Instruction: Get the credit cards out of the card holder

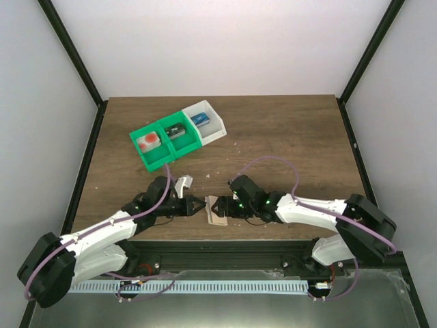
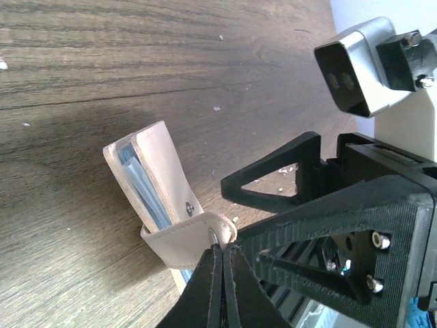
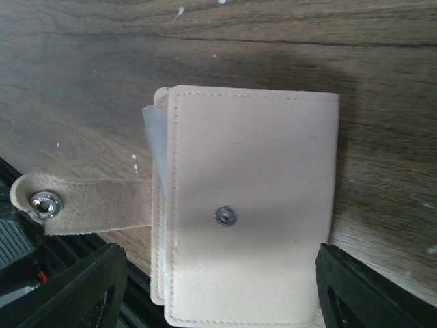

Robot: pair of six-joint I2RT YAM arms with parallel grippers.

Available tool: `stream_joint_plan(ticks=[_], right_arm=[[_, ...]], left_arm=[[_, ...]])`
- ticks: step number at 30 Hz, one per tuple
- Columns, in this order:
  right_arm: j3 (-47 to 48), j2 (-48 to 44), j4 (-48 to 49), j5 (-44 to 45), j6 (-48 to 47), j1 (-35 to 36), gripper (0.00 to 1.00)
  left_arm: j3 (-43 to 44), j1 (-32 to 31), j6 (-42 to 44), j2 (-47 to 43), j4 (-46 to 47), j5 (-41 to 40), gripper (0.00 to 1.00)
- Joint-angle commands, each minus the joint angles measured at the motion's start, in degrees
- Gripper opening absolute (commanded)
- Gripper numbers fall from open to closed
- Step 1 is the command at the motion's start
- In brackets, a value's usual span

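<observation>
The card holder (image 1: 217, 211) is held tilted over the table's near edge, pale with tan edging, its snap strap undone. In the left wrist view the holder (image 2: 160, 171) gapes slightly and blue credit cards (image 2: 140, 181) show edge-on inside. My left gripper (image 2: 222, 251) is shut on the strap's snap end (image 2: 184, 246); it is at the holder's left in the top view (image 1: 200, 207). My right gripper (image 3: 218, 301) is open, its fingers (image 3: 82, 287) either side of the holder (image 3: 252, 171). A pale card edge (image 3: 156, 137) peeks out on the left side.
A green bin (image 1: 164, 143) with a red-orange item and a dark item, joined to a white bin (image 1: 207, 123) with a blue item, stands at the back left. The table's front edge (image 1: 225, 236) is just in front of the holder. The right arm's wrist camera (image 2: 355, 68) sits close.
</observation>
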Motion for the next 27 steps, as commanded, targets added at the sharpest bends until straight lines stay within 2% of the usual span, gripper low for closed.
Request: stream_joint_plan(ticks=[1,12,27], right_arm=[[3.3,2.3,0.1,-0.9,-0.8,1.5,0.78],[4.1,4.1,-2.5,1.6,-2.1,1.7,0.75],[4.1,4.9,-0.8,0.0,-2.1,2.5,0.82]], left_arm=[[-0.4,0.2,-0.5,-1.5,2.1,1.1,0.0],[0.1,0.2,-0.6,-1.9,1.9,1.2,0.0],[0.2,0.2,-2.0,-2.5,2.6,2.2,0.0]])
